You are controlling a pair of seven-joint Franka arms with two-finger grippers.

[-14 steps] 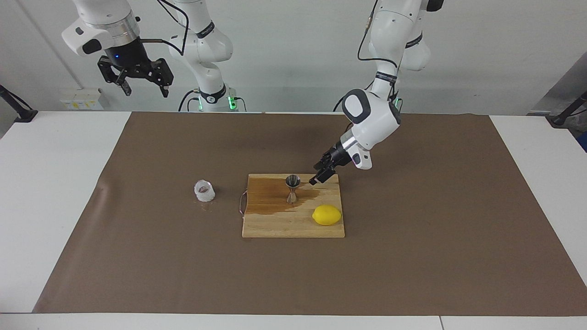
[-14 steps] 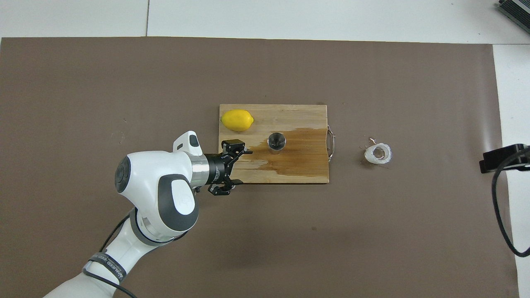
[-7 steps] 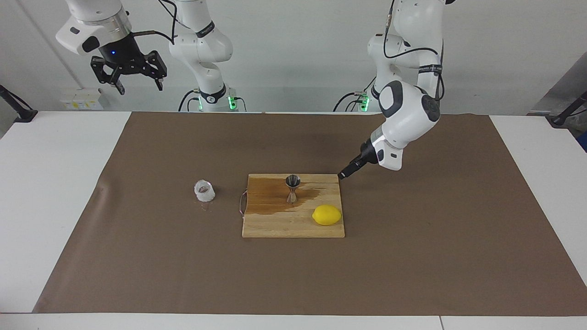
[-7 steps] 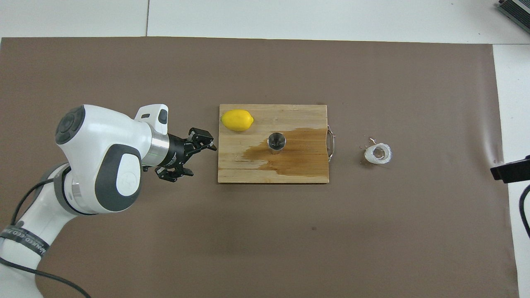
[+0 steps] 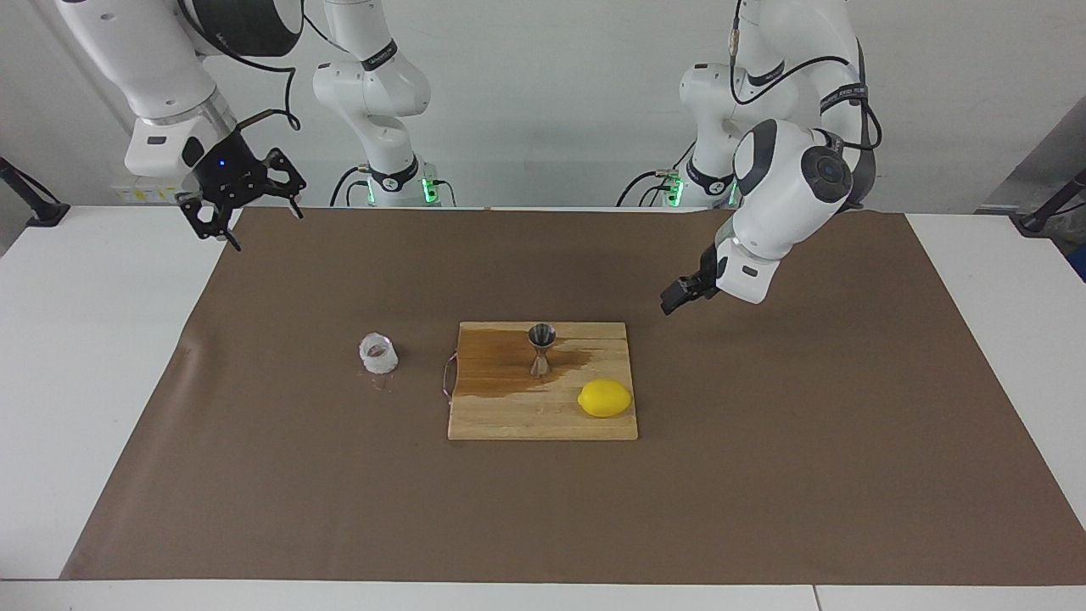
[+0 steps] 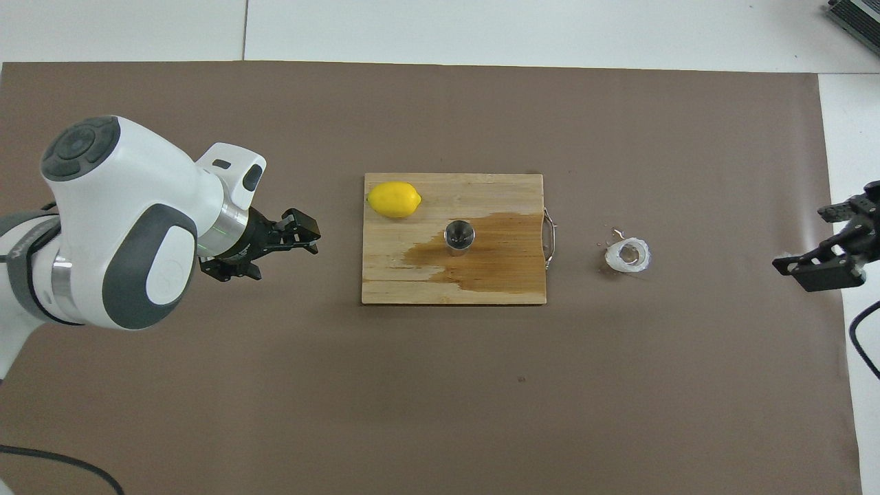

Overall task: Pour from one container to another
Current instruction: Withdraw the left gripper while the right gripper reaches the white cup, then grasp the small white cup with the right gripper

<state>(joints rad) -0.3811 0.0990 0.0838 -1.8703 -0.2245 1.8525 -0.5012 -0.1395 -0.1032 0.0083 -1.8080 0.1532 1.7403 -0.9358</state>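
Steel jigger [image 5: 541, 348] upright on wet cutting board [image 5: 543, 420], lemon [image 5: 604, 398] at its 4 o'clock in facing view. Glass cup [image 5: 378, 353] on brown mat [image 5: 764, 475], at board's 9 o'clock. L gripper [image 5: 679, 297] spread, empty, over mat. R gripper [image 5: 242, 208] spread, empty, over mat edge.

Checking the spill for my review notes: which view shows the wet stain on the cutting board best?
The overhead view: the wet stain spreads in full outline around the jigger. The facing view shows it foreshortened.

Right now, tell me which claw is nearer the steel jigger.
Left. The left claw hangs over the brown mat beside the cutting board that carries the jigger; the right claw is raised over the mat's edge.
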